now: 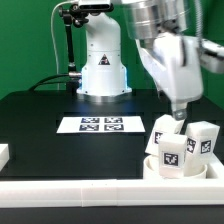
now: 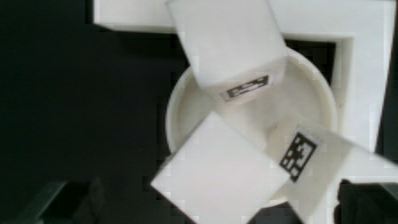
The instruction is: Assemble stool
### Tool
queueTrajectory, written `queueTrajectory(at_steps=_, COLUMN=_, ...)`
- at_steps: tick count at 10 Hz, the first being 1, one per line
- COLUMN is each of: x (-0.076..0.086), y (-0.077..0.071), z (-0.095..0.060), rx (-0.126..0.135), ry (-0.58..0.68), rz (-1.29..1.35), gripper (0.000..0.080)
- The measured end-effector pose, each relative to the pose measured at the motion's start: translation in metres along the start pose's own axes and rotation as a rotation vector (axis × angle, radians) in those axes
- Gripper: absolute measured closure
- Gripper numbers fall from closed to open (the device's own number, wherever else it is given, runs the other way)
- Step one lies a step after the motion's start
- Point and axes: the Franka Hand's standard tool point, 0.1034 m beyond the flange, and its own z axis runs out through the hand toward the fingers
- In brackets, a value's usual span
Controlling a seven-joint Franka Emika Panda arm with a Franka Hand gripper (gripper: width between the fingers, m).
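You see one seat (image 1: 180, 172), a round white disc, lying at the front of the table (image 1: 40, 110), on the exterior view's right, against the white rail (image 1: 100, 190). Three legs (image 1: 170, 152) with square tags stand or lean on it: one at the front, one behind it, one more to the exterior view's right. In the wrist view all three legs (image 2: 240, 60) show clearly, standing on the seat (image 2: 187, 110).

The gripper (image 1: 180, 110) hangs just above the legs, a little behind them; it holds nothing, and its jaws stand wide apart.

One marker board (image 1: 98, 124) lies flat near the table's middle, well apart from the seat.
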Motion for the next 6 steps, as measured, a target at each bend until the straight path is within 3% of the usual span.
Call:
queueTrajectory(at_steps=5, x=0.0009, y=0.0001, z=0.0005, rx=-0.003, ry=0.006, rz=-0.349, gripper=0.015)
queueTrajectory(at_steps=6, x=-0.0006, y=-0.0011, z=-0.0001, rx=-0.005, ry=0.038, rz=-0.531, gripper=0.015)
